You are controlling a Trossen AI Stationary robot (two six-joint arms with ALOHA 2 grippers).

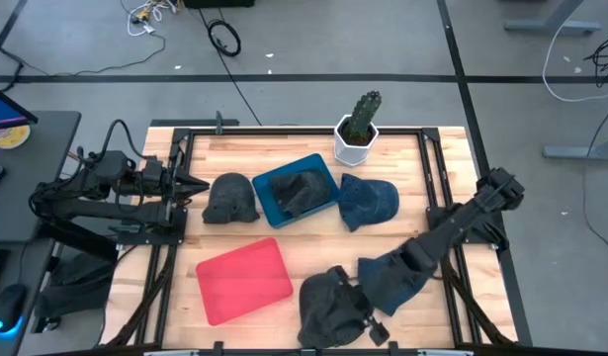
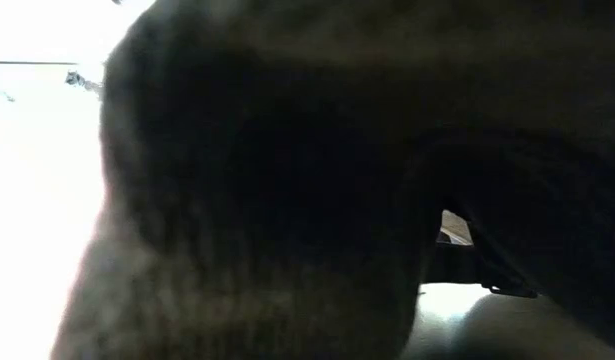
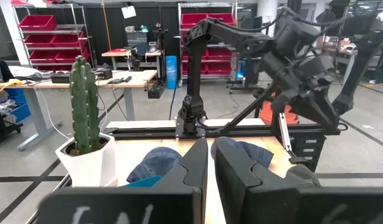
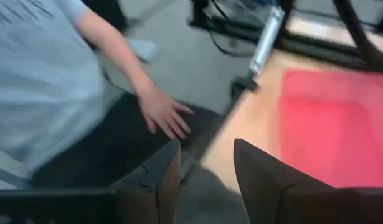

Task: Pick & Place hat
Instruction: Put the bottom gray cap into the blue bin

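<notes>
Several hats lie on the wooden table. A black hat [image 1: 326,309] sits at the near edge and fills the low view [image 2: 287,200]. A dark navy hat [image 1: 400,273] lies partly under my right arm. A blue denim hat [image 1: 369,201] rests right of the blue bin [image 1: 328,178], which holds a dark hat [image 1: 302,190]. Another black hat [image 1: 229,199] lies left of the bin. My right gripper [image 1: 368,318] [image 4: 207,168] is open at the near black hat's right edge. My left gripper [image 1: 198,185] [image 3: 210,165] is shut, hovering at the table's left side. My right gripper's open fingers [image 4: 260,180] are at the right edge of the near black hat [image 1: 351,311], pointing toward the table's near-left corner. I cannot tell how high they are or whether they touch it.
A red tray [image 1: 242,280] [image 4: 331,124] lies on the near-left part of the table. A cactus in a white pot [image 1: 358,131] [image 3: 85,137] stands at the far edge. A person's hand [image 4: 163,112] shows just beyond the table's near edge.
</notes>
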